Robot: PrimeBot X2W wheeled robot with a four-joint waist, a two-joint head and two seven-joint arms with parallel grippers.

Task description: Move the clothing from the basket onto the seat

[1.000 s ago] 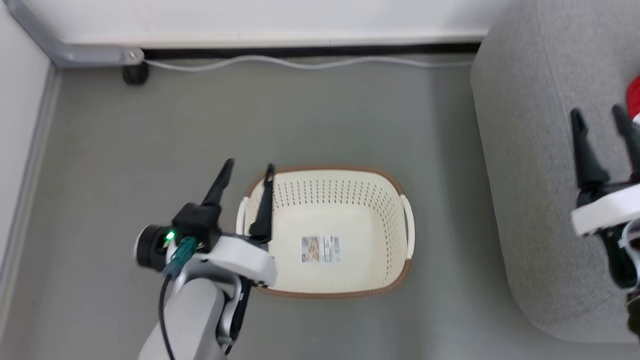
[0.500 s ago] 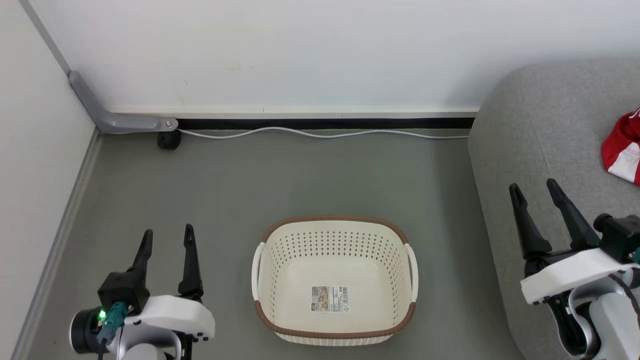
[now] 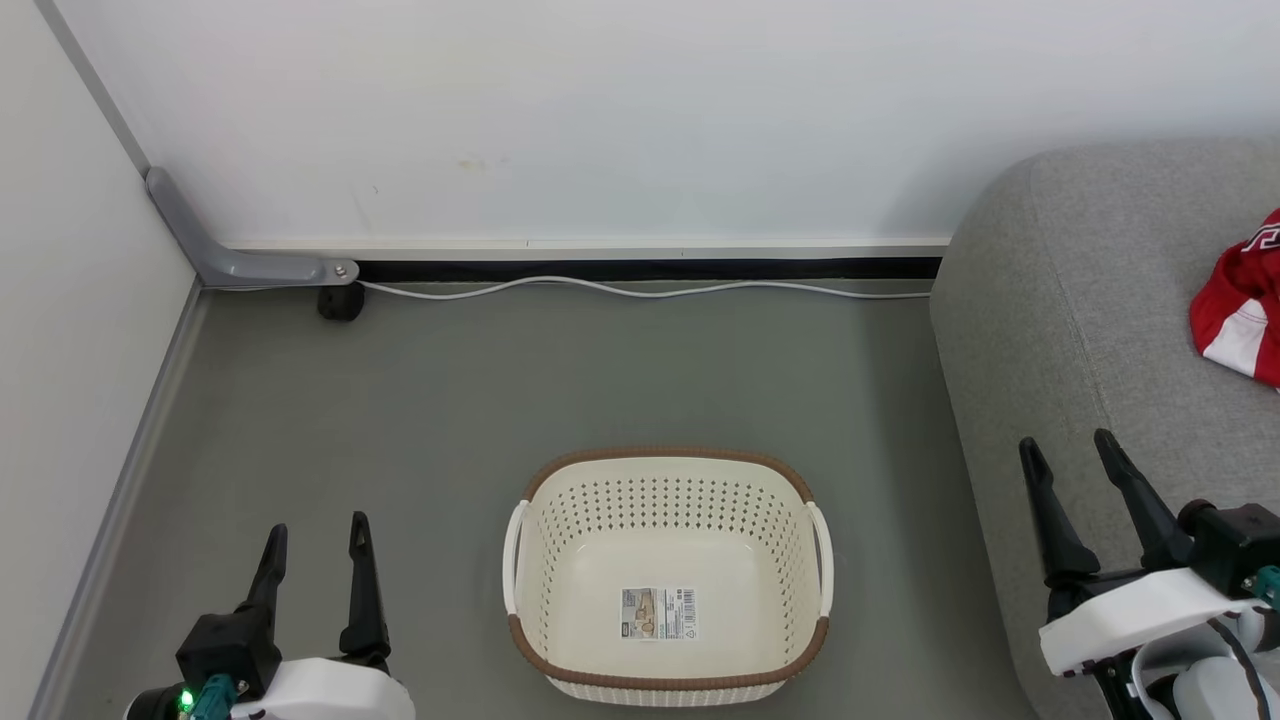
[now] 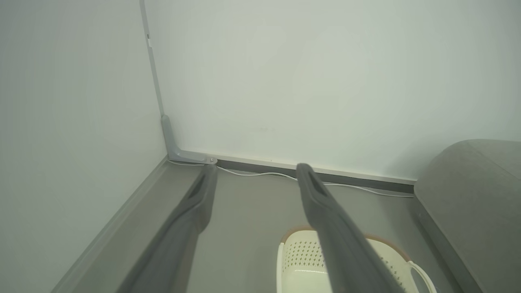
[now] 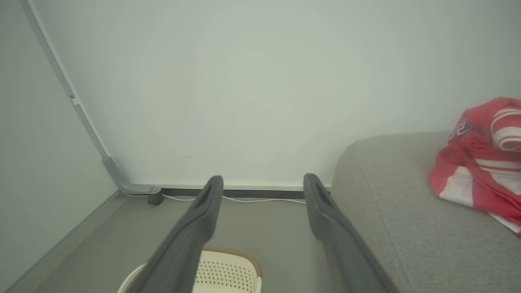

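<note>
**On the seat (image 3: 1060, 330): clothing (image 3: 1235, 300) down, basket (image 3: 668, 455) bare**

The red clothing lies on the seat; the basket on the floor (image 3: 500, 400) is empty. The left gripper (image 3: 316, 527) and right gripper (image 3: 1065, 442) hover, fingers apart, holding nothing. Seemingly done: rest arms clear.

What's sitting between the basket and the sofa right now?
Nothing. The head view shows a bare strip of grey floor between the basket and the sofa.
</note>
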